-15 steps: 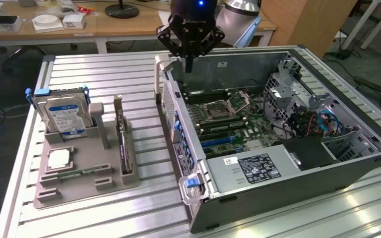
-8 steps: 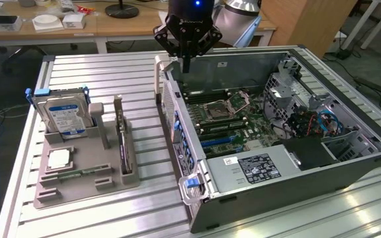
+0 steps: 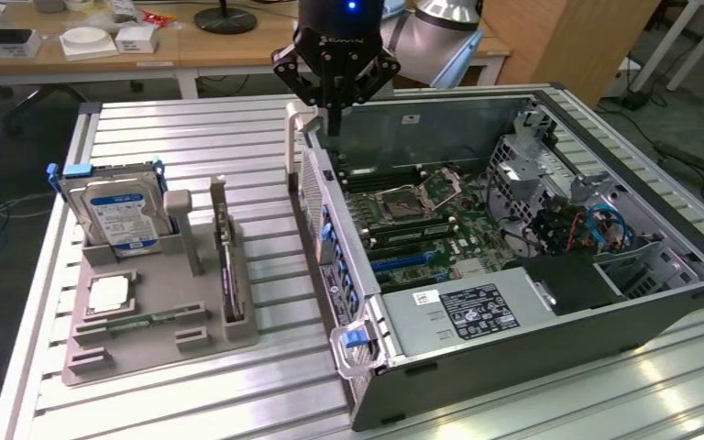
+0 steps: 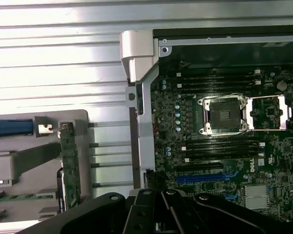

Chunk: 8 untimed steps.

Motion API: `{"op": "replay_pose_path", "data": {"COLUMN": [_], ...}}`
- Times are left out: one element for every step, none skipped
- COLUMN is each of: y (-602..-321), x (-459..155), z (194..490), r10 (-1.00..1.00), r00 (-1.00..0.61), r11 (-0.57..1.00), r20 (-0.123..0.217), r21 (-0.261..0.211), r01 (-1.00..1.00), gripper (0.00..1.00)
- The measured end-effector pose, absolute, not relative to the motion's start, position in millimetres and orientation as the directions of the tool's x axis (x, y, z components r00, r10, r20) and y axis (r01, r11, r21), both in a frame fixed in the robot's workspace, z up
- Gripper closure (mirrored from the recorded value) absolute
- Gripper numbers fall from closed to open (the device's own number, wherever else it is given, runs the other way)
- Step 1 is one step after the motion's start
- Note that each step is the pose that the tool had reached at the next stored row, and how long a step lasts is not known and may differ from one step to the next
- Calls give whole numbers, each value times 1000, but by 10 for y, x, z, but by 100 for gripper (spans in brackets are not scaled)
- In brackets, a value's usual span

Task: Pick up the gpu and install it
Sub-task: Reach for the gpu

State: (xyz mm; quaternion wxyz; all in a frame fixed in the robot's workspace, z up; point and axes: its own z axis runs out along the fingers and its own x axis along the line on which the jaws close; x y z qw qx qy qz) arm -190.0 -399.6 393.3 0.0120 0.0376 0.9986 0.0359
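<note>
— Where's the card?
— I see the gpu (image 3: 225, 264) standing on edge in a slot of the grey holder (image 3: 144, 344) on the table (image 3: 205, 137). It's next to the hard drive (image 3: 114, 215) (the one with the blue label) and well apart from my gripper (image 3: 331, 124).
— And the gripper?
— Fingers pressed together, empty. It hangs over the rear edge of the open computer case (image 3: 572, 339), near the motherboard (image 3: 432, 220).
</note>
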Motion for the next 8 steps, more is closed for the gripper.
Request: {"op": "replay_pose_path", "data": {"y": [-3996,-3996,-3996,-3996,-3996,-3996,-3996,-3997], "x": [-1912,-1923,-1936,-1948,-1961,-1975,-1989,-2004], "z": [3933,3933,3932,3933,3933,3933,3933,3933], "r10": [76,76,76,76,76,76,76,76], "r00": [-997,-997,-997,-997,-997,-997,-997,-997], "r11": [995,995,995,995,995,995,995,995], "r20": [-21,-21,-21,-21,-21,-21,-21,-21], "r21": [73,73,73,73,73,73,73,73], "r01": [74,74,74,74,74,74,74,74], "gripper": [90,90,90,90,90,90,90,90]}}
